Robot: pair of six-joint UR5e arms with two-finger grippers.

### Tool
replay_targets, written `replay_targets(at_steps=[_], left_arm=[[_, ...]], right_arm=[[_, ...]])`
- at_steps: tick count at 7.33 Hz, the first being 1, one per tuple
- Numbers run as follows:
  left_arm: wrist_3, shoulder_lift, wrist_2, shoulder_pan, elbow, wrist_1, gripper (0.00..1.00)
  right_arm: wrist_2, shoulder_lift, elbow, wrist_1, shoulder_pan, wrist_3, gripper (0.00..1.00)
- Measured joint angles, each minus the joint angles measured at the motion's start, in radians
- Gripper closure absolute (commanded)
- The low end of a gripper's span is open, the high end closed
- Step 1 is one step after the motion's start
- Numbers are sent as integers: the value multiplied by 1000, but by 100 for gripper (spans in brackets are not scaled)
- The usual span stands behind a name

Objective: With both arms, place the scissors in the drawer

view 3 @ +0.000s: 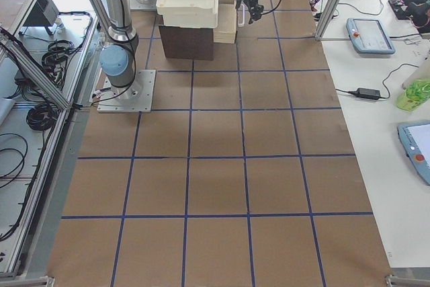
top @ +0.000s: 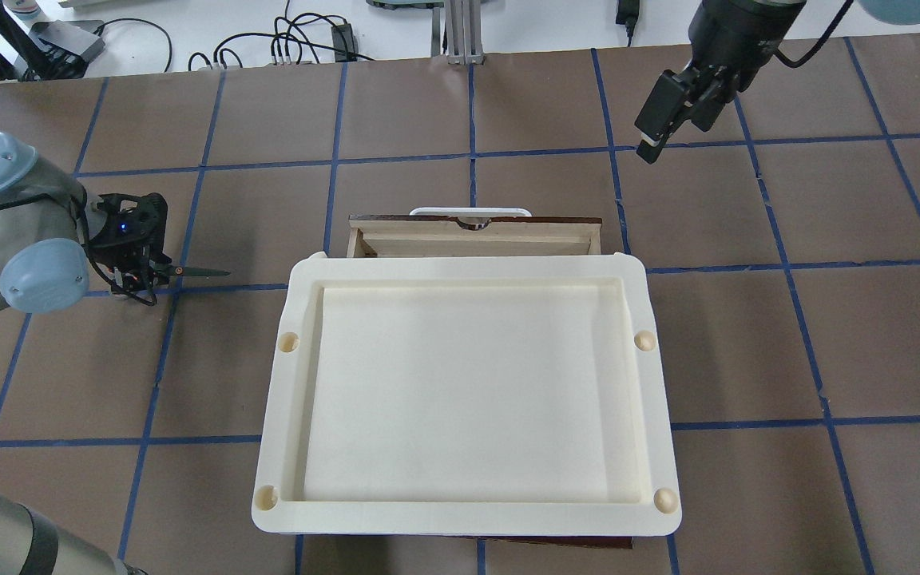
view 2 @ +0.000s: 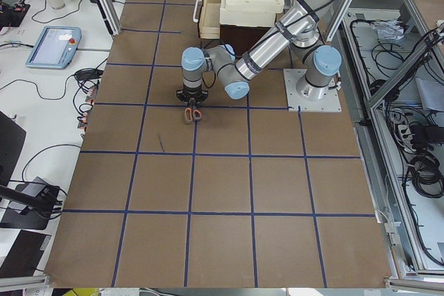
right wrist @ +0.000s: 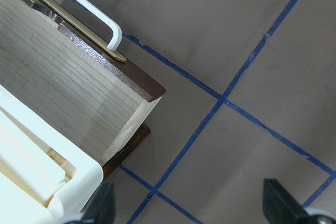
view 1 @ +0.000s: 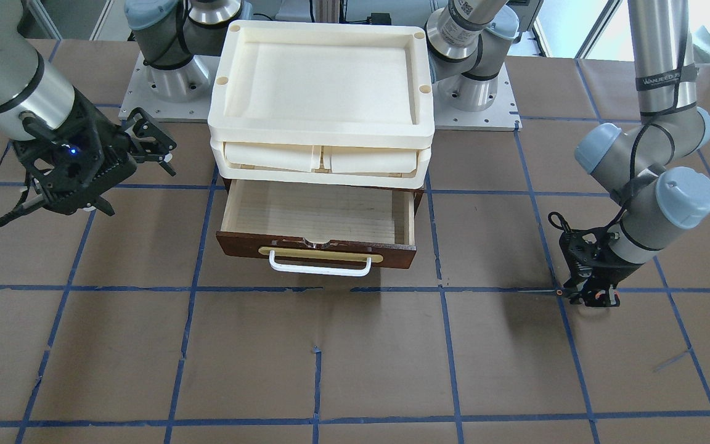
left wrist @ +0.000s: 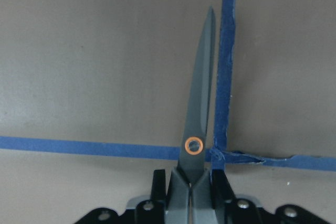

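Cream trays [view 1: 321, 131] overhang the open drawer [view 1: 238, 243]. Well to its left, the left gripper [left wrist: 191, 184] clamps the scissors [left wrist: 202, 93] down at the blue-taped brown table [view 1: 330, 357]. The right gripper [right wrist: 191, 208] is spread wide near the drawer's corner.

Left gripper [view 1: 590, 297]: arm bent low, wrist pointing straight down, fingers clamped on scissors [left wrist: 202, 98]. Right gripper [view 1: 53, 208]: raised, tilted, fingers spread wide, holding nothing.
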Motion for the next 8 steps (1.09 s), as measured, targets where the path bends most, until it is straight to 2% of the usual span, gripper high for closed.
replay_targets(at_steps=[6, 8], left_arm=[[-2, 34, -21, -6, 0, -11, 87], [-4, 101, -58, -21, 17, -88, 87]], right_arm=[[-78, -52, 3, 40, -15, 213, 0], [-80, -66, 3, 53, -13, 318, 0]])
